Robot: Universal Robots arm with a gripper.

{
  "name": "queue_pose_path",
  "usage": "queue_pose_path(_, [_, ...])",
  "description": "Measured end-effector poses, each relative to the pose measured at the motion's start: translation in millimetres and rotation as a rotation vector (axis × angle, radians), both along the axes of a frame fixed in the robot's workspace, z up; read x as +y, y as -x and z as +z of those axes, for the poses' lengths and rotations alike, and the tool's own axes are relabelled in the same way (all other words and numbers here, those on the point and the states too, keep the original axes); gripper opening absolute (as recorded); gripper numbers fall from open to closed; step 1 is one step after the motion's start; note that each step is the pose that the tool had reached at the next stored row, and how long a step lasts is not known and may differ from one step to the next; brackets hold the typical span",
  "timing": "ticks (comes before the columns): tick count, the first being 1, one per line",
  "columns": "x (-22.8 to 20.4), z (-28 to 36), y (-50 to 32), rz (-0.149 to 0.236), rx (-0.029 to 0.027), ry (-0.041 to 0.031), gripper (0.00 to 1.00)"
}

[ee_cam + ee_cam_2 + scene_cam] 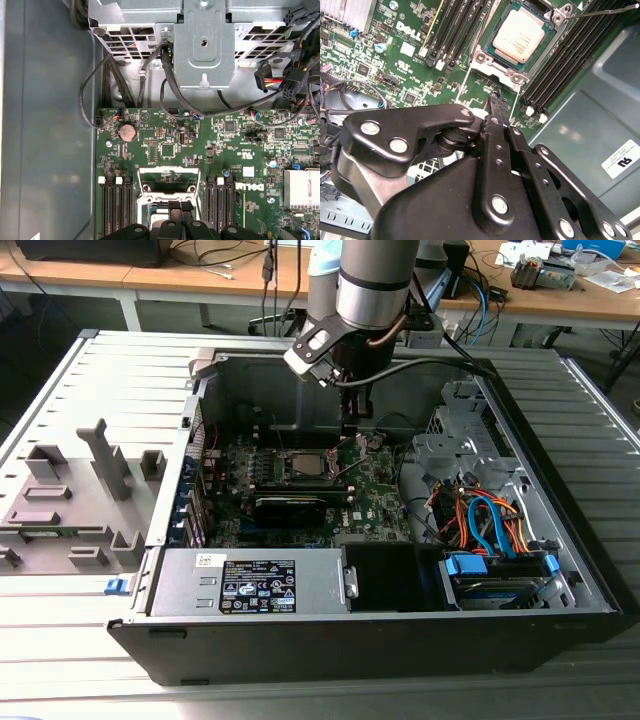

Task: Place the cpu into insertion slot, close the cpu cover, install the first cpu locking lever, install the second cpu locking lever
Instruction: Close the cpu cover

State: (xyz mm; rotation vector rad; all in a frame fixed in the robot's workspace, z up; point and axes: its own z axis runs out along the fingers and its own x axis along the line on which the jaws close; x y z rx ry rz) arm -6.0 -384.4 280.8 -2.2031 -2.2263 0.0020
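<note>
The cpu (522,35) lies flat in the insertion slot (287,468) on the green motherboard (410,55), its silver-grey top facing up. The silvery cpu cover (492,64) is open, swung up off it. One thin wire locking lever (600,12) sticks out past a corner of the socket. Another lever (481,32) runs along the socket's side by the memory slots. My gripper (493,98) hovers just off the socket's edge, its black fingers shut together with nothing between them. In the exterior view the gripper (348,432) hangs a little to the right of the socket.
The board sits inside an open computer case (560,570). Black memory slots (116,205) flank the socket. A metal drive cage (205,45) with black cables, a long black card (290,505) and the power supply (250,585) surround the work area.
</note>
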Motion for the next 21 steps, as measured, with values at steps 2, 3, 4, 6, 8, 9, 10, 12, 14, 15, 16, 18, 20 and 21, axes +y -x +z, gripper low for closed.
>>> queue_pose_path(2, [0.0, -0.1, -2.6, 0.0, 0.0, 0.0001, 0.11])
queue_pose_path(3, [0.0, -0.1, -3.4, 0.0, 0.0, 0.0001, 0.11])
queue_pose_path(4, [0.0, -0.1, -4.8, 0.0, 0.0, 0.0001, 0.11])
queue_pose_path(6, [0.0, -0.2, -6.1, 0.0, 0.0, 0.0, 0.11])
queue_pose_path(8, [0.0, -0.3, -7.8, 0.0, 0.0, 0.0, 0.11])
queue_pose_path(9, [0.0, -0.3, -8.6, 0.0, 0.0, 0.0, 0.11])
queue_pose_path(10, [0.0, -0.4, -10.2, 0.0, 0.0, 0.0, 0.11])
queue_pose_path(12, [0.0, -0.4, -11.8, 0.0, 0.0001, 0.0001, 0.11])
queue_pose_path(14, [0.0, -0.6, -14.0, 0.0, 0.0, 0.0, 0.11])
queue_pose_path(15, [0.0, -0.7, -15.1, 0.0, 0.0, 0.0, 0.11])
queue_pose_path(16, [0.0, -0.7, -16.0, 0.0, 0.0, 0.0, 0.11])
queue_pose_path(18, [0.0, -0.8, -17.9, 0.0, 0.0, 0.0, 0.11])
queue_pose_path(20, [0.0, -0.9, -20.3, 0.0, -0.0001, 0.0, 0.11])
queue_pose_path(21, [0.0, -0.9, -21.1, 0.0, 0.0, 0.0, 0.11])
